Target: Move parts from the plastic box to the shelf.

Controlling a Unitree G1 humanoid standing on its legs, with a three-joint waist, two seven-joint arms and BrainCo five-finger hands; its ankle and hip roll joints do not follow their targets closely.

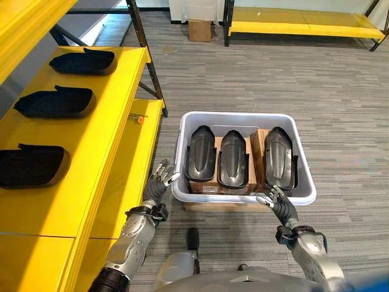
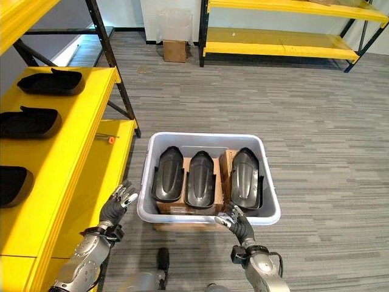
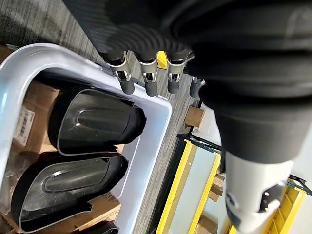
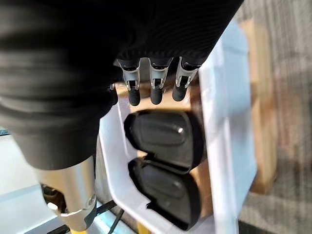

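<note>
Hands, L [image 1: 161, 177] & R [image 1: 276, 202], fingers relaxed, empty, near plastic box [image 1: 243, 118] w/ parts [image 1: 233, 158].

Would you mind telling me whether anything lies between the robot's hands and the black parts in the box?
Only the plastic box rim. The left hand and right hand hover open at its near edge, and the three black parts lie uncovered inside.

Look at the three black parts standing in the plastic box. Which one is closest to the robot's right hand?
The rightmost part. The right hand sits at the plastic box rim just below it, while the middle part and left part lie further toward the yellow shelf.
</note>
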